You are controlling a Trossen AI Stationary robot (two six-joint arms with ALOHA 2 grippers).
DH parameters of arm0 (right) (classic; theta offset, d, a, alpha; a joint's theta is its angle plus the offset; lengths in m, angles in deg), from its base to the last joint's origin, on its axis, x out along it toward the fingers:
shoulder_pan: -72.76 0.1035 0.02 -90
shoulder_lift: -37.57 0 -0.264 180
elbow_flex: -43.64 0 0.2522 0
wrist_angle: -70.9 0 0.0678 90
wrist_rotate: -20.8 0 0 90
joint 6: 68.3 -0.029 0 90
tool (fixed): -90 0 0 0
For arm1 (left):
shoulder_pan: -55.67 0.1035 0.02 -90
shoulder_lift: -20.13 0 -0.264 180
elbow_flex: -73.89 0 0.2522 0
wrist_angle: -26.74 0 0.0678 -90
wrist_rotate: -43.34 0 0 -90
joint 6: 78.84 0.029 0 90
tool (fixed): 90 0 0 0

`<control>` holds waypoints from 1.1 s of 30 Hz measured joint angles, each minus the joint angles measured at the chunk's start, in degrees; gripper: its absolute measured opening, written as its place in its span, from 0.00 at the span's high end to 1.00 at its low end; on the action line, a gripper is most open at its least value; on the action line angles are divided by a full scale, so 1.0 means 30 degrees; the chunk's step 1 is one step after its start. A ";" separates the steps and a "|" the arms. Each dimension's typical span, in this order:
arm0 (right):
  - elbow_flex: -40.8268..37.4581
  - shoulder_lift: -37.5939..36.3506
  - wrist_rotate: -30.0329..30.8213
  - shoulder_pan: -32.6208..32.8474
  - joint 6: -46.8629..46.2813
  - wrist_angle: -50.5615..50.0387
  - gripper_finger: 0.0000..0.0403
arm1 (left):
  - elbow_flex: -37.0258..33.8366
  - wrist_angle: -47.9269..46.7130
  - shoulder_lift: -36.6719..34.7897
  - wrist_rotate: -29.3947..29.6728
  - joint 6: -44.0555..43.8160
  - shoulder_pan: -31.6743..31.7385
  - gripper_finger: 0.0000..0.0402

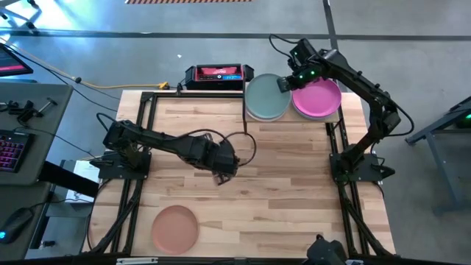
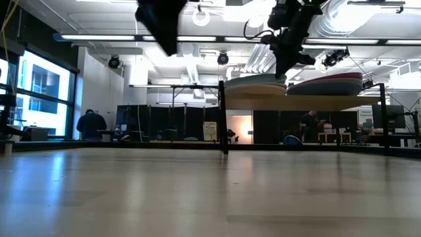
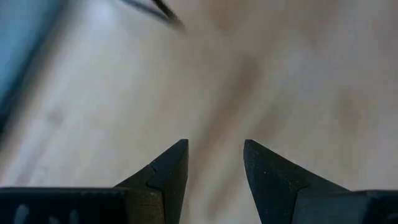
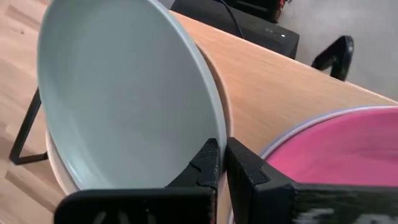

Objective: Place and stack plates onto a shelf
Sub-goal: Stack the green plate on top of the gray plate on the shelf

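Left gripper [image 1: 223, 171]: over the middle of the tabletop [image 1: 287, 184], hanging clear above the wood; in the left wrist view fingers [image 3: 168, 171] spread apart with bare planks showing in the gap, nothing held.
Peach plate [image 1: 175, 226]: alone on the near part of the tabletop, toward the left side; round, shallow, matte, soft pinkish-orange; well apart from both grippers.
Right gripper [image 4: 222, 163]: at the far end of the table over the shelf [image 4: 273, 99], between the two stacks; fingers pinched together on the rim of the grey-green plate, gripping it at the edge nearest the pink one.
Grey-green plate [image 4: 124, 93]: pale, matte, smooth inside, tilted up on the gripped side; sits above a cream plate [image 4: 59, 168] whose rim peeks out beneath; left stack on the shelf.
Magenta plate [image 1: 318, 97]: right stack on the shelf, just beside the grey-green one; bright pink, matte, with a thin lilac rim of another plate [image 4: 298, 127] showing under it in the right wrist view.
Shelf detail: light-wood board raised on thin black posts, plates seen edge-on above it in the low view.
Beyond the table: black and red box [image 1: 218, 76] on the floor just past the far edge.
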 joint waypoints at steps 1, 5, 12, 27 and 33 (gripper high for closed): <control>0.0000 0.0000 0.0111 -0.0007 -0.0023 0.0012 1.00 | 0.0000 0.0419 0.0000 0.2021 -0.1529 0.0038 0.64; 0.0000 0.0000 0.0180 -0.0007 -0.0042 0.0012 1.00 | 0.0000 0.1977 -0.0007 0.7378 -0.4746 0.0588 0.64; 0.0000 0.0000 0.0209 -0.0007 -0.0042 0.0019 1.00 | 0.0000 0.4238 -0.0007 0.7257 -0.4056 0.1098 0.64; 0.0000 0.0440 0.0187 0.0193 -0.0377 -0.0150 1.00 | 0.0000 0.6948 -0.0007 0.2554 -0.2638 0.1317 0.64; 0.0000 0.0911 0.0696 0.0568 0.0144 -0.0856 1.00 | 0.0000 0.9221 -0.0007 0.3924 -0.2632 0.1469 0.64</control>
